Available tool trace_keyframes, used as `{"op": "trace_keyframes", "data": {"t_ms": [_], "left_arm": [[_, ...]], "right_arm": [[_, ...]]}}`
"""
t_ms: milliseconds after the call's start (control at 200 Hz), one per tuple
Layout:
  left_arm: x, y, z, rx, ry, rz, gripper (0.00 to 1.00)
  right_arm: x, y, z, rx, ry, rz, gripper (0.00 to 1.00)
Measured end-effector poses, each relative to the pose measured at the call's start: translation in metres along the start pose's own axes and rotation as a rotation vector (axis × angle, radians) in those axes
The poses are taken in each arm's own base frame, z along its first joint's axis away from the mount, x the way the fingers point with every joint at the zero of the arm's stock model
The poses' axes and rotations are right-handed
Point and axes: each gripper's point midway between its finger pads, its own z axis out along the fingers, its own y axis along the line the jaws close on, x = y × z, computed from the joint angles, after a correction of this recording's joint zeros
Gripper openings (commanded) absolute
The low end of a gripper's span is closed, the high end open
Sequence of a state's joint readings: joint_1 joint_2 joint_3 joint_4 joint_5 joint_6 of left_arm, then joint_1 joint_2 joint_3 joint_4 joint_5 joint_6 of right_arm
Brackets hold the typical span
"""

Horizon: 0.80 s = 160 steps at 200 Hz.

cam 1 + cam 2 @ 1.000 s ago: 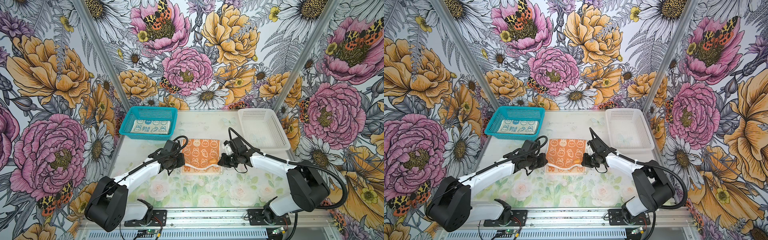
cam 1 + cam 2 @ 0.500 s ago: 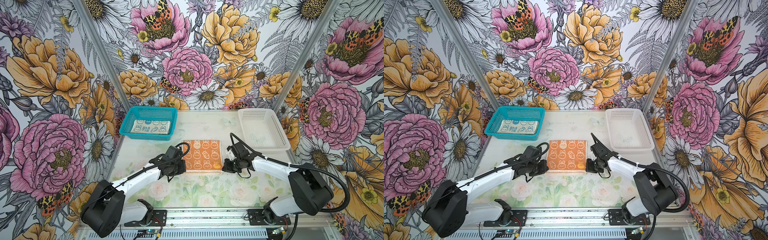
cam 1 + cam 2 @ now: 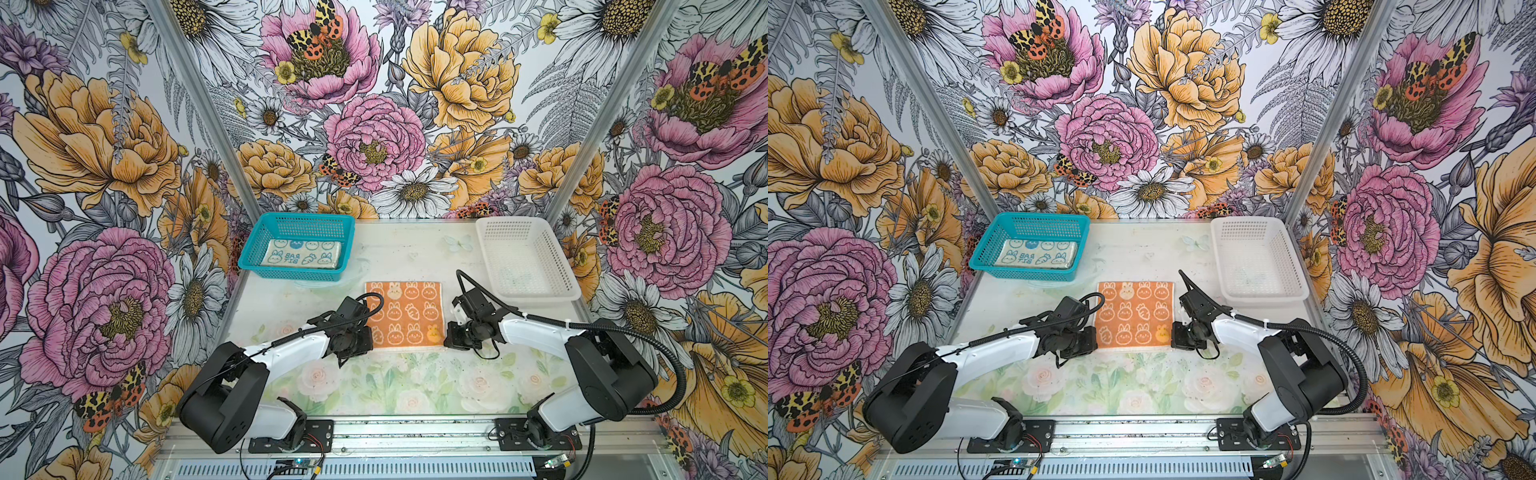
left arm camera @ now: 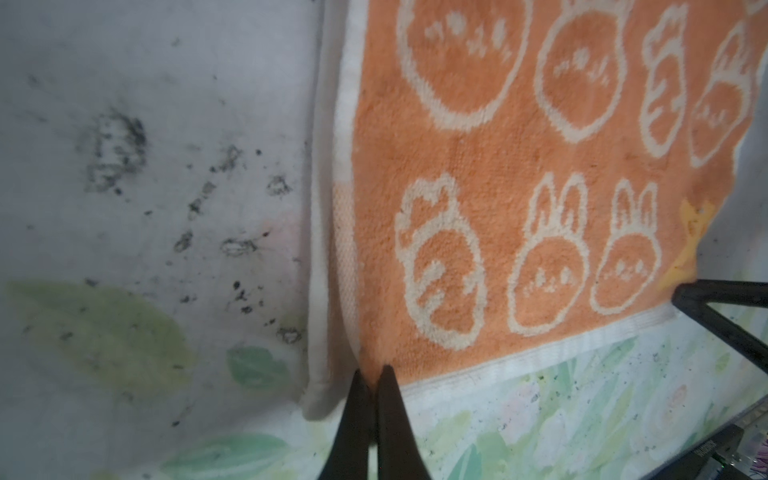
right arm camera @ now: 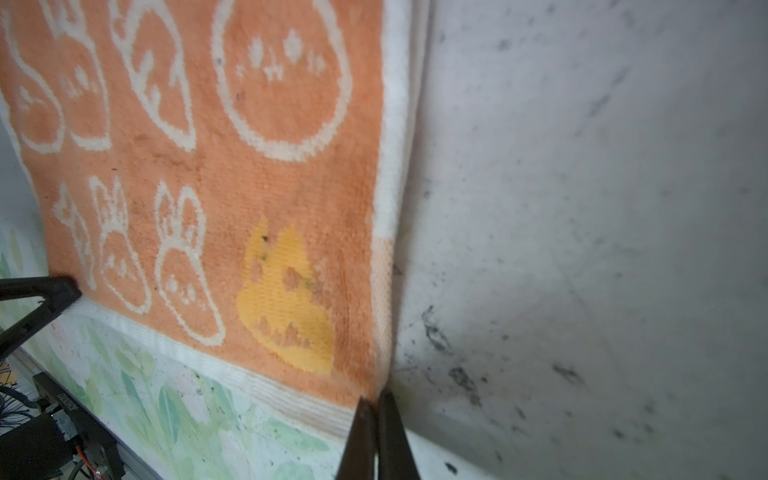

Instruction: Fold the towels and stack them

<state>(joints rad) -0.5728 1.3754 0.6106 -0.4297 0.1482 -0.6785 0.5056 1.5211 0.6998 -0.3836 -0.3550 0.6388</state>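
An orange towel [image 3: 405,313] with white bunnies lies spread flat in the middle of the table in both top views [image 3: 1133,313]. My left gripper [image 4: 372,372] is shut on its near left corner, low over the table [image 3: 370,341]. My right gripper [image 5: 376,399] is shut on the near right corner [image 3: 445,338]. Each wrist view shows the orange towel [image 4: 519,187] [image 5: 228,166] stretching away from the pinched corner. A folded cream towel [image 3: 301,257] with blue bunnies lies in the teal basket [image 3: 299,218].
A white mesh basket [image 3: 528,257] stands at the back right with nothing in it. The teal basket stands at the back left. Flowered walls close in three sides. The arm bases sit on the front rail.
Both grippers have drawn the towel's near edge toward the front of the table and down. The rumpled, lifted near edge now lies flat and stretched out.
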Motion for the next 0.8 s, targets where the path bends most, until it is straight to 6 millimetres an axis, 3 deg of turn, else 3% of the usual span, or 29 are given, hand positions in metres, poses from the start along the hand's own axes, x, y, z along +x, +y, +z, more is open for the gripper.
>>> {"op": "trace_keyframes", "data": {"t_ms": [100,180,380,455,610,801], "left_arm": [[0.0,0.001,0.002,-0.004,0.003,0.0,0.08],[0.0,0.0,0.002,-0.003,0.002,0.008,0.19],[-0.013,-0.011,-0.004,0.018,-0.03,0.013,0.71],[-0.023,-0.017,-0.011,0.032,-0.057,0.016,0.98],[-0.054,-0.037,-0.039,0.073,-0.146,0.015,0.99],[-0.107,-0.053,-0.075,0.141,-0.275,-0.028,0.99]], "right_arm": [[0.002,0.002,0.001,-0.001,0.003,-0.008,0.14],[0.002,0.005,0.001,-0.009,0.002,-0.013,0.24],[0.0,0.012,-0.006,-0.028,-0.019,-0.021,0.5],[-0.002,0.015,-0.012,-0.033,-0.028,-0.027,0.63],[-0.028,0.036,-0.036,-0.069,-0.093,-0.058,0.9],[-0.1,0.044,-0.077,-0.109,-0.249,-0.029,0.97]]}}
